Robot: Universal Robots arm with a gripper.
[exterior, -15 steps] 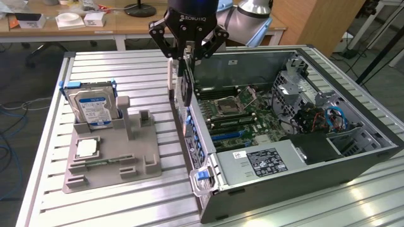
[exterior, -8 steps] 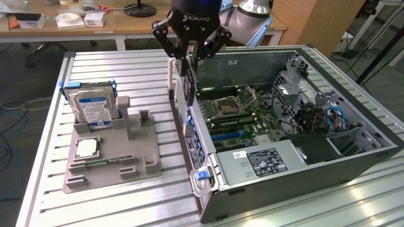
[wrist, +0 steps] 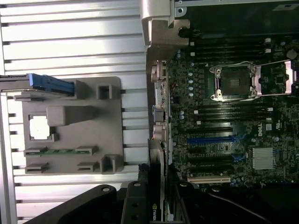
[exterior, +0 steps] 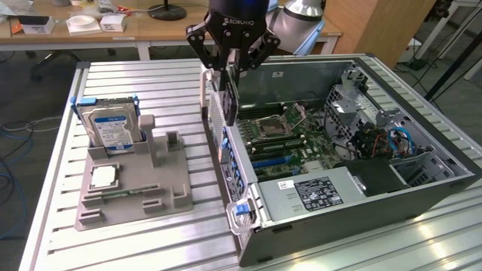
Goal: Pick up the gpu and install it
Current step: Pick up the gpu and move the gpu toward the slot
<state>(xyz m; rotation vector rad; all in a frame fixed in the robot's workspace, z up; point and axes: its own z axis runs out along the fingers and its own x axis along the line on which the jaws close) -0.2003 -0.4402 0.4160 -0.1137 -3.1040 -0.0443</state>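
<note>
My gripper (exterior: 231,59) is shut on the gpu (exterior: 228,99), a thin dark card with a perforated silvery bracket, which hangs on edge below the fingers. It hovers over the rear wall of the open computer case (exterior: 421,197), above the motherboard (exterior: 290,141). In the wrist view the gpu (wrist: 156,184) appears edge-on between my gripper's (wrist: 156,210) black fingers (wrist: 135,205), beside the motherboard's (wrist: 233,116) blue slot (wrist: 215,139) and white slot (wrist: 208,178).
A grey fixture (exterior: 139,189) lies toward the exterior view's left of the case. It carries a silver hard drive (exterior: 113,131) standing upright, a processor chip (exterior: 104,176) and a green memory stick (exterior: 124,193). The power supply (exterior: 312,195) fills the case's near end.
</note>
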